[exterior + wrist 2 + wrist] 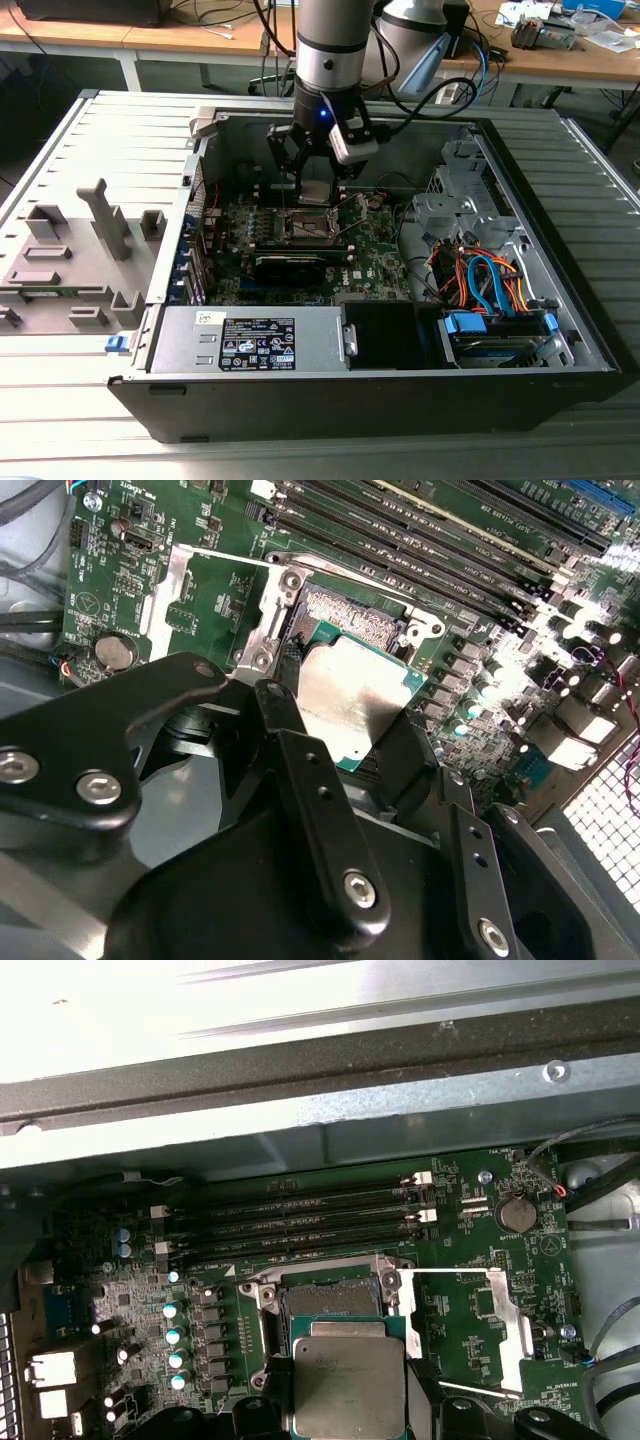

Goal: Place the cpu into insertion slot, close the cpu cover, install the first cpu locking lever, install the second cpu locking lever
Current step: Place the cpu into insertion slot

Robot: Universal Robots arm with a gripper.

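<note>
End effector [347,722] with cpu [347,1385] above insertion slot [330,1301]

Arm [335,40] vertical, hand [316,188] pointing down, fingers [280,715] clamped on cpu [355,695]

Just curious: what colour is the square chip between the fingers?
Silvery square chip, green rim; second wrist view.

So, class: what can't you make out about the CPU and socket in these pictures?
1. CPU: one edge is cut off by the frame in the first wrist view, and a corner sits behind the gripper in the second wrist view.
2. Socket: partly covered by the CPU in both wrist views.
3. Socket's dark centre: its detail is too small to read in the exterior view.
</note>
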